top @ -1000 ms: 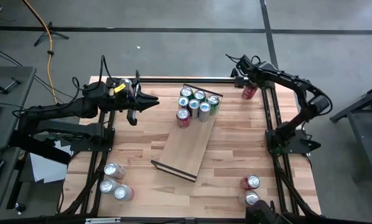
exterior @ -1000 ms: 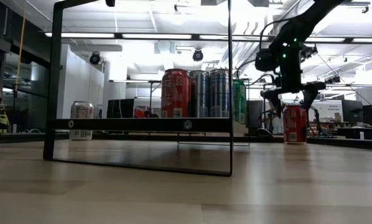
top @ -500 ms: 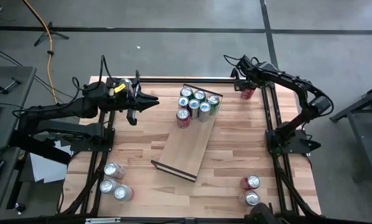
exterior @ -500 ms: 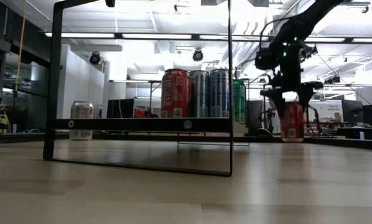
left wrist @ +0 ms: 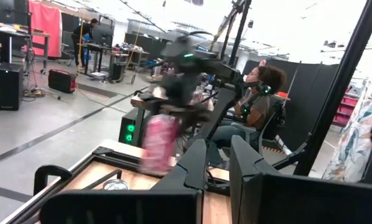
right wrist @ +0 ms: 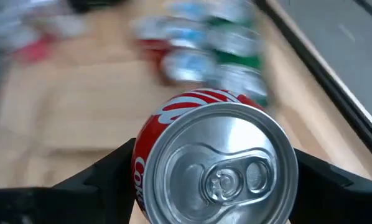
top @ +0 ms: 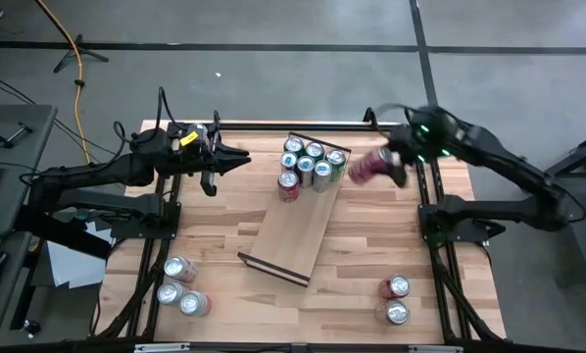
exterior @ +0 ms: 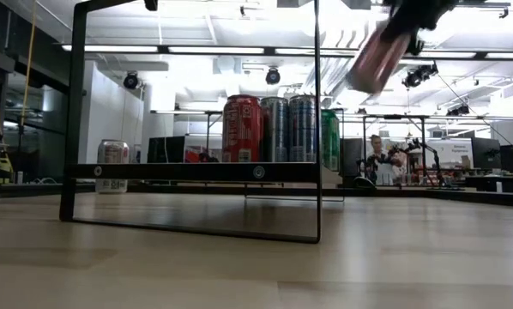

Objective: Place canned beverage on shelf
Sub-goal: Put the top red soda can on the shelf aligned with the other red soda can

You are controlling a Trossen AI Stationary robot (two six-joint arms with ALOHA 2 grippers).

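Near the camera, at five and seven o'clock, five loose cans wait on the plank tabletop [top: 371, 245]. At centre, the flat light-wood shelf [top: 295, 231] already carries seven cans. At one o'clock the right gripper [top: 389, 165] pinches a red aluminium cola can [top: 369, 166], airborne and tilted, just beside the shelf: placement remains. At ten o'clock the left gripper [top: 242, 158] waits, fingers pressed together.

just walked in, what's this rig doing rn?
The right gripper holds a red can in the air, tilted, just beside the shelf. Seven cans already stand clustered at the shelf's far end. The left gripper waits shut, over the table's far left. More cans sit at the table's near corners.
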